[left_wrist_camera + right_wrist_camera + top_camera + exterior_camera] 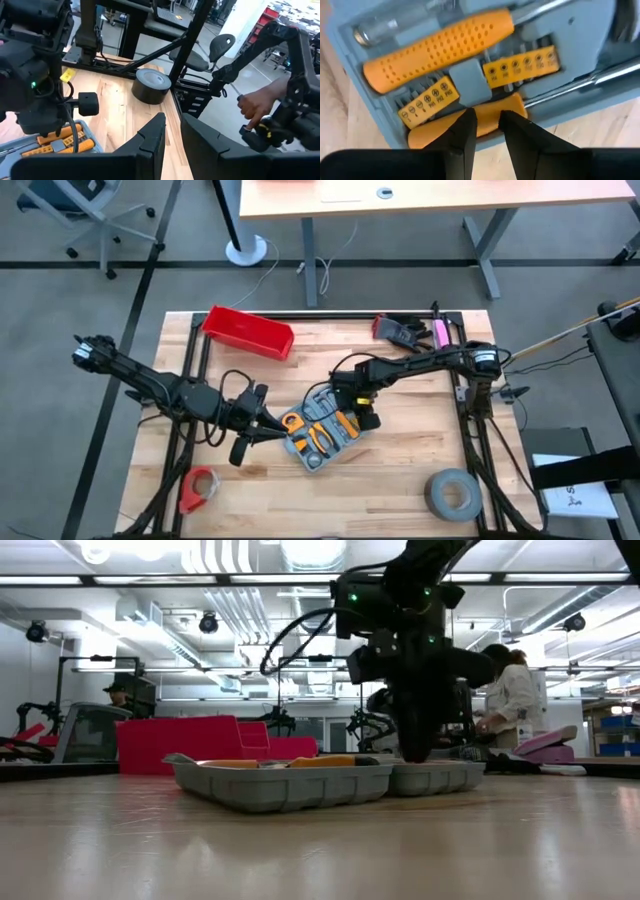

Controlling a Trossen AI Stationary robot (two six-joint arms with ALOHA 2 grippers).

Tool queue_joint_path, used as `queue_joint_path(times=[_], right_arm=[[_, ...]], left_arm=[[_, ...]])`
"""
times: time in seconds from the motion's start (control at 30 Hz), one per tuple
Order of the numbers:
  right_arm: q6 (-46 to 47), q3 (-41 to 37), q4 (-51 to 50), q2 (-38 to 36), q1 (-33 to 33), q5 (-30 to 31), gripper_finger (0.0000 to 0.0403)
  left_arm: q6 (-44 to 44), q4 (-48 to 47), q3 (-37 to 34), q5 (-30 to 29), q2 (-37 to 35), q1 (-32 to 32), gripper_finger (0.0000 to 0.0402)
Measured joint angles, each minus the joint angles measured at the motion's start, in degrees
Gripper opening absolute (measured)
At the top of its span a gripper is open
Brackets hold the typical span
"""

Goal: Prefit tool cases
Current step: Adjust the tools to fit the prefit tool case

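A pale wooden table (400, 480) with a dark frame stands in a workshop with desks, office chairs and a person in a white coat in the background. Near the middle of the table the grey-blue tool case (325, 432) lies open and flat, both halves facing up. Its long axis runs diagonally in the high view, from the lower left toward the upper right, turned away from the table's edges. Orange-handled tools fill its grey recesses.

The right gripper (487, 120) is down over the case. Its two dark fingers stand only slightly apart, their tips at an orange tool piece (492, 117) at the case's edge, just beside the orange bit holders (522, 65) and below the long orange screwdriver handle (440, 45). Whether the fingers pinch that orange piece or merely touch it cannot be told.

The left gripper (172, 131) is just beside the case's left end, raised off the wood. Its fingers are close together with a narrow gap between them, and nothing shows in that gap.

A red plastic bin (248, 332) lies toward the far left of the table, a grey tape roll (453, 493) near the right front corner, and a red tape roll (199, 488) near the left front corner.
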Motion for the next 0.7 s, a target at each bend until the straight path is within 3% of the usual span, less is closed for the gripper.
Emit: queue_joint_path(times=[0.4, 0.7], right_arm=[[0.7, 7.4, -5.7, -1.6, 0.0, 1.4, 0.0083], [-1.6, 7.4, -7.0, -1.3, -0.1, 1.4, 0.0064]], left_arm=[[-0.3, 0.0, 0.0, 0.0, 0.0, 0.0, 0.0066], [-0.3, 0.0, 0.0, 0.1, 0.0, 0.0, 0.0066]])
